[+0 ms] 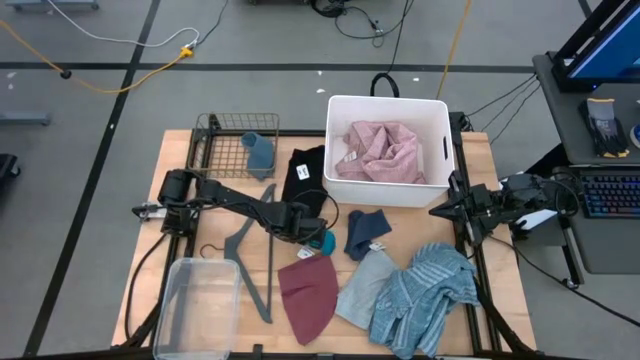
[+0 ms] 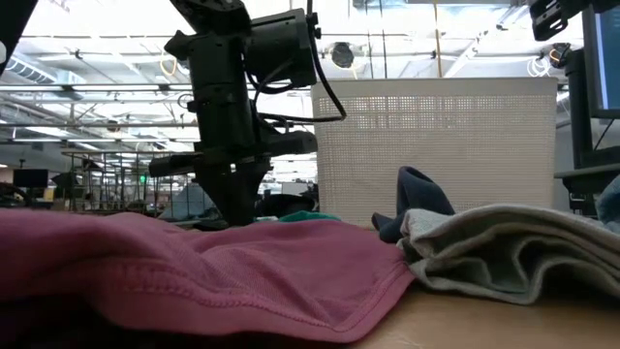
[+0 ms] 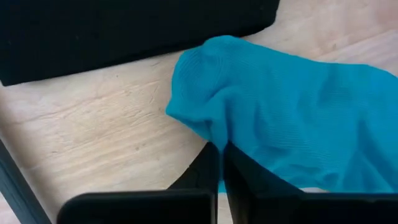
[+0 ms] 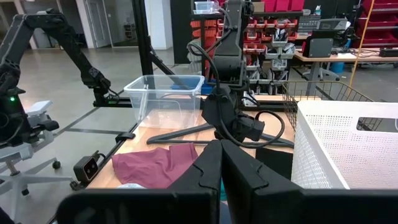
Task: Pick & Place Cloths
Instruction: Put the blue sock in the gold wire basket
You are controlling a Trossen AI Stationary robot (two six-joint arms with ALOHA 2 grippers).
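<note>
The small teal knitted cloth (image 1: 326, 241) lies mid-table by the black garment (image 1: 305, 178) under the left gripper (image 1: 318, 238), and the left wrist view shows its fingers (image 3: 211, 165) pinched on the cloth's edge, so lifting toward the white perforated plastic bin (image 1: 387, 196) looks next, while the right gripper (image 1: 440, 211) waits closed at the table's right edge.

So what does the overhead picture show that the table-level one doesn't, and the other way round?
Only the overhead view shows the pink cloth inside the white bin, the grey hanger, the clear tub and the right end effector parked at the table's edge. Only the table-level view shows the room's ceiling and lights behind the table. Both show the maroon cloth, the bin and the left end effector, shut on the teal cloth.
</note>
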